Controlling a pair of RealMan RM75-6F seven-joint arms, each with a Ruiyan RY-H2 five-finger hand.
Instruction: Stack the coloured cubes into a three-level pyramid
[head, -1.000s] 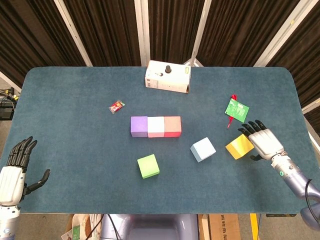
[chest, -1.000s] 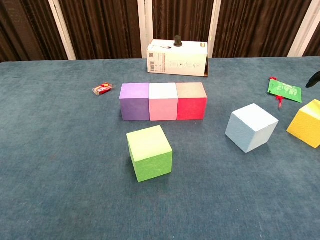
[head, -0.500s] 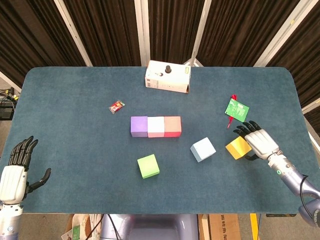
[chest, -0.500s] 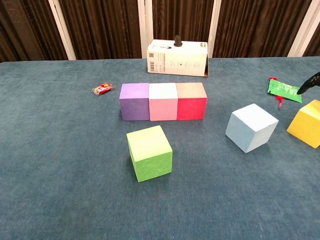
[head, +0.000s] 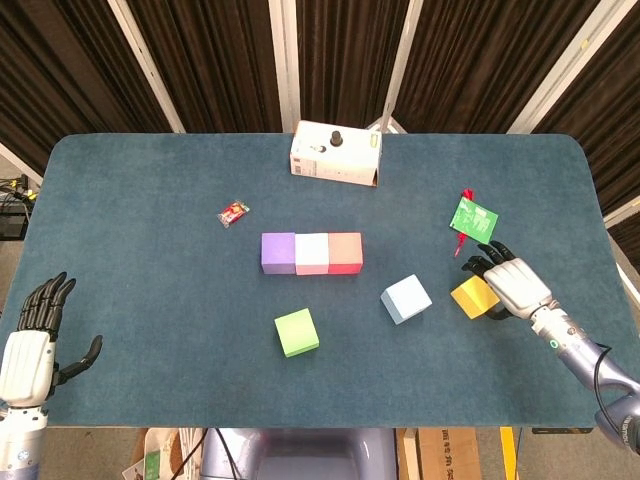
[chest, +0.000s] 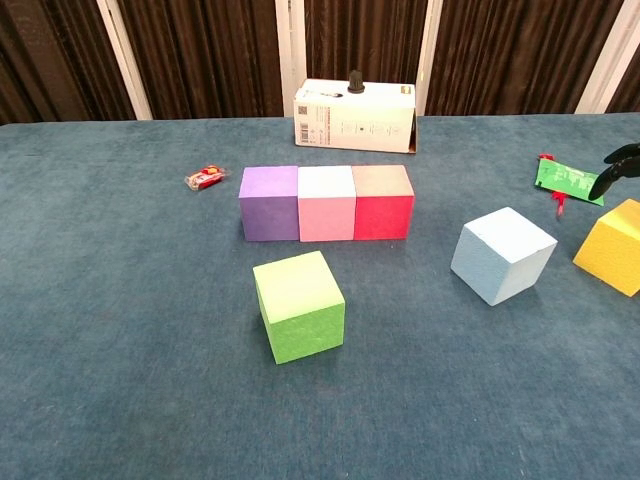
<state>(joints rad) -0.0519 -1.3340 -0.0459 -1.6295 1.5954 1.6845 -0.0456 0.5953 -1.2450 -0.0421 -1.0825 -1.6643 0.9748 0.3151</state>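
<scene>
Yellow cube (head: 472, 297) near the right edge of the table (head: 150, 200), now more covered than a second ago: right hand (head: 513, 285) slid leftward over it since the earlier frames, palm lying across its right side, dark fingertips (chest: 612, 172) poking into the chest view above the cube's top corner. Fingers spread and draped over the cube, touching it, but can't tell if actually clamped around it. Cube itself not moved along with the hand, still flat on the table.

Left hand (head: 30, 345) parked at the front left corner, fingers apart and pointing away, thumb out to the side, holding nothing. Drifted down a touch compared with before.

Nothing else moved. Purple cube (head: 278, 253), pink cube (head: 312, 254) and red cube (head: 345, 253) touching in a row mid-table. Green cube (head: 297, 332) alone toward the front edge, light blue cube (head: 406, 299) tilted between the row and the yellow one.

Also around: white box (head: 335, 154) at the back edge, small red wrapper (head: 234, 212) left of the row, green packet (head: 473, 219) just behind the right hand.
</scene>
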